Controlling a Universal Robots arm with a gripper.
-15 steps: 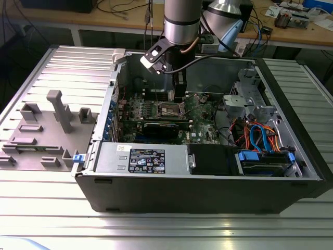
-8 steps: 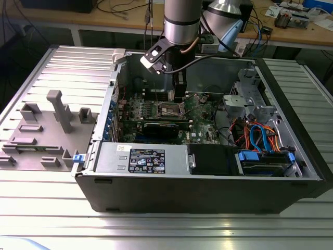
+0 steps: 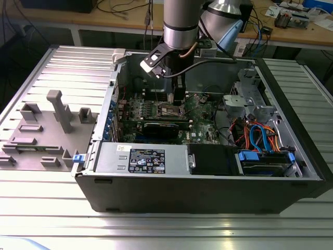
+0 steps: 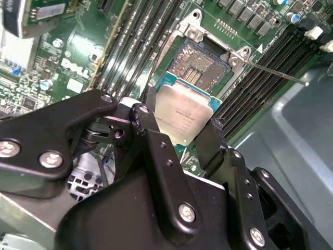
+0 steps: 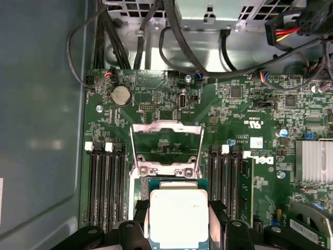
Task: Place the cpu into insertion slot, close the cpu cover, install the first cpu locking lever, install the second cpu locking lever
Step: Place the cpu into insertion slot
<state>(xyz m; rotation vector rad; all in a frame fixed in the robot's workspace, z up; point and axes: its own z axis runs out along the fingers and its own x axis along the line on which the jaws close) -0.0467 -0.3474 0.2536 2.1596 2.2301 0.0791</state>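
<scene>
One arm (image 3: 180,23), one gripper (image 5: 178,208), two fingers (image 4: 208,145): that is our tally of the machine at work over one open case (image 3: 197,190). Inside, we count one motherboard (image 5: 229,120), one cpu (image 4: 183,115), one slot (image 4: 200,65) and one cover (image 5: 166,126). We also make out two levers (image 4: 276,73), one coin battery (image 5: 120,95), one heatsink (image 5: 314,160) and two memory banks (image 5: 106,185). In the exterior view we add one labelled power supply (image 3: 145,159), one grey fixture (image 3: 47,130) and one table (image 3: 156,229).
</scene>
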